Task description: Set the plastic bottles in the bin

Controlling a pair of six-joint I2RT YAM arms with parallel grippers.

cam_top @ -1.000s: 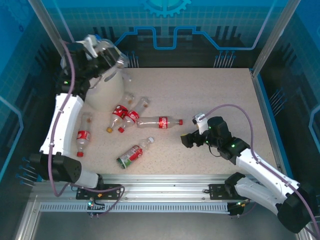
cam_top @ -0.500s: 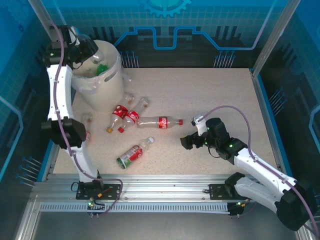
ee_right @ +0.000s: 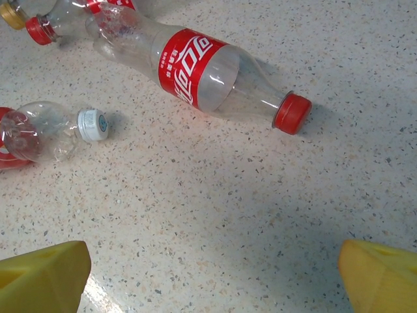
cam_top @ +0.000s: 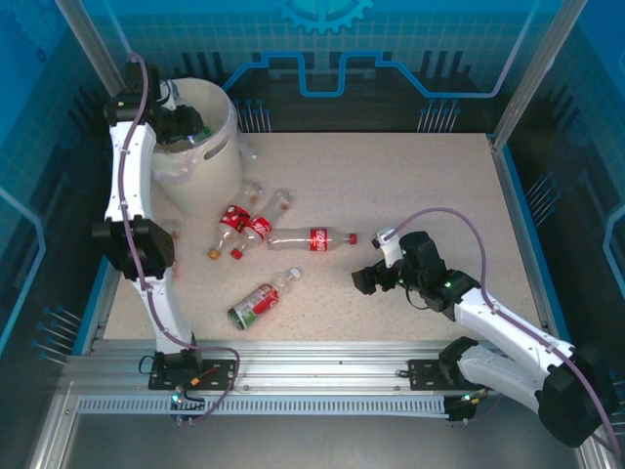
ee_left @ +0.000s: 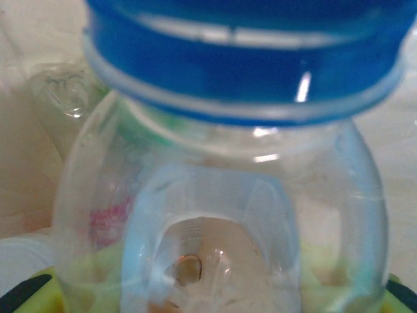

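over the bin (cam_top: 210, 181), the left pincer (cam_top: 184, 125) clasps a blue-capped bottle (ee_left: 215, 195).

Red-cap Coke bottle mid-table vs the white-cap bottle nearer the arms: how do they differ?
The red-cap Coke bottle is longer than the white-cap bottle. The Coke bottle's label is red; the white-cap bottle's is red and green. The Coke bottle lies crosswise, the white-cap bottle diagonally. Both are clear, on their sides.

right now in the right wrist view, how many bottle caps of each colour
red caps: 2
white cap: 1
gold cap, cut off by the frame edge: 1
total: 4
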